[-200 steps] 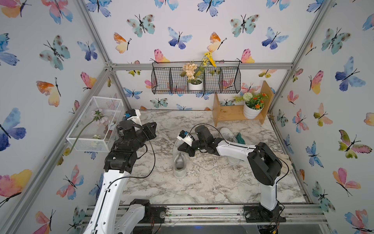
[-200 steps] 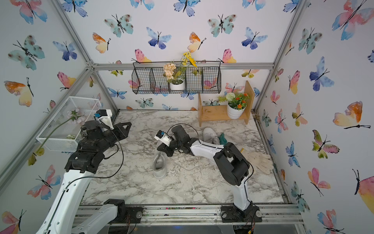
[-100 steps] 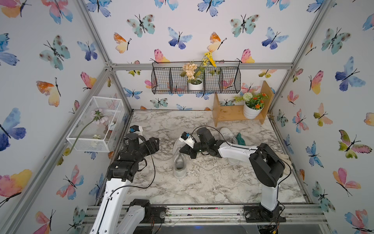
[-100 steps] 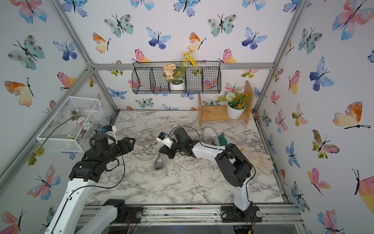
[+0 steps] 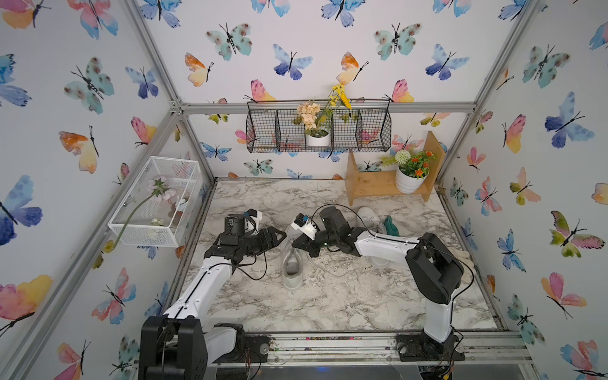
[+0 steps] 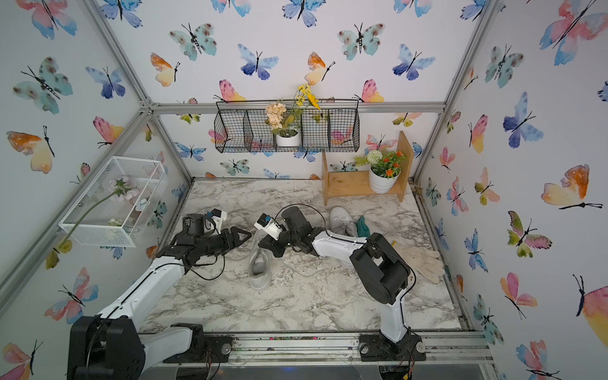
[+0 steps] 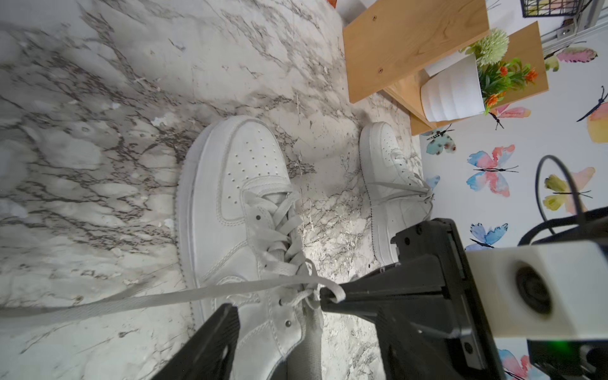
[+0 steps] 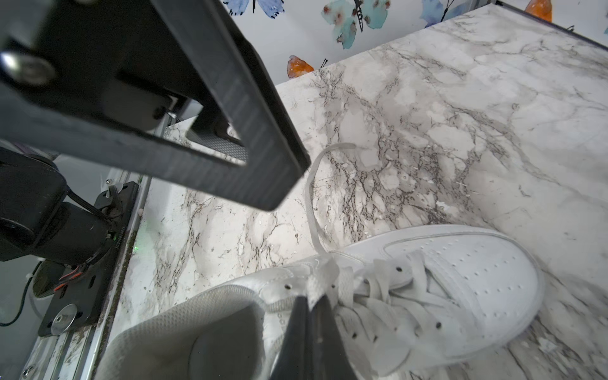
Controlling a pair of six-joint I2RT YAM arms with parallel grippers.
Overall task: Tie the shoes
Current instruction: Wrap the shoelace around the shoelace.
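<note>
- Right wrist view looks down on my right gripper (image 8: pixel 311 306), low over the near white low-top lace-up sneaker (image 8: pixel 460 279). Its jaws are pinched together on a bunch of flat white lace (image 8: pixel 320 276) at the top eyelets, beside the grey-lined opening. I judge the pinch is there to pin the crossing so it cannot slacken.
- My left gripper (image 5: pixel 278 238) hangs just beside that sneaker with its jaws spread wide and nothing between them. One black triangular finger (image 8: pixel 263 164) fills a corner of the right wrist view. Spread like this, it looks ready to take a strand.
- In both top views the sneaker stands on its sole on the grey-veined marble tabletop (image 5: pixel 329 296), between my two arms, heel towards my bases.
- Left wrist view shows a long lace end (image 7: pixel 131 299) stretching away from the pinch. It also shows the second white sneaker (image 7: pixel 391 184) near the pale wooden shelf (image 7: pixel 411 49); I cannot tell whether that one is tied.
- Only a top view shows the second sneaker lying just beside a teal-green glove (image 5: pixel 391 227), behind my right arm.
</note>
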